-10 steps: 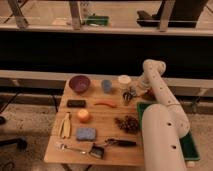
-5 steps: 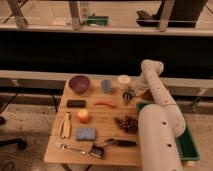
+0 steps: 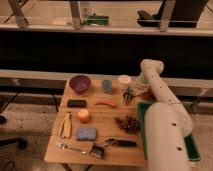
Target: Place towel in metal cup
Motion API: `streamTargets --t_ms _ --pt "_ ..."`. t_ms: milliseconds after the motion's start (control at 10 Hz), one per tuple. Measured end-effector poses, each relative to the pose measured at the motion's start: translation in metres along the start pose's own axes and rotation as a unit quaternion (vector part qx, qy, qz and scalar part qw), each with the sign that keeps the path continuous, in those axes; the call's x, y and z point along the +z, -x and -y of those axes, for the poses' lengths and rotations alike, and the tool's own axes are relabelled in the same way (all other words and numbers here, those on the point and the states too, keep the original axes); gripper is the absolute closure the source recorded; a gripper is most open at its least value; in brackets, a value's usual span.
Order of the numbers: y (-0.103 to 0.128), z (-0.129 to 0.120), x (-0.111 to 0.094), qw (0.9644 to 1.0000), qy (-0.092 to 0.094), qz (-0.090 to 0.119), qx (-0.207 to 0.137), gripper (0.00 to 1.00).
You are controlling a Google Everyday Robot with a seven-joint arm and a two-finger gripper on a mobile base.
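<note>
Wooden table (image 3: 102,122), one blue cup (image 3: 107,86), jaws nearby.

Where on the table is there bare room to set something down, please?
The widest bare patch of the table lies centrally, bordered by the orange fruit, the grapes, the red vegetable and the blue sponge. The back row is crowded: purple bowl, blue cup, white container, with the gripper just in front of the container.

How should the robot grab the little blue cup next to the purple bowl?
Probably by its rim, coming straight down. The small light-blue cup stands upright, mouth open upward, with the purple round bowl and white round container close on either side, so a sideways approach looks crowded. The end effector hangs low close by the white container.
</note>
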Motion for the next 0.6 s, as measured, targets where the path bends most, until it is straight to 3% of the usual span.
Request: streamTargets --t_ms 400,600 --pt "0.024 -0.010 -0.089 0.9993 -0.035 -0.012 0.001 1.00" --pt "0.037 -0.006 -0.115 0.9984 -0.055 -0.012 -0.001 1.00"
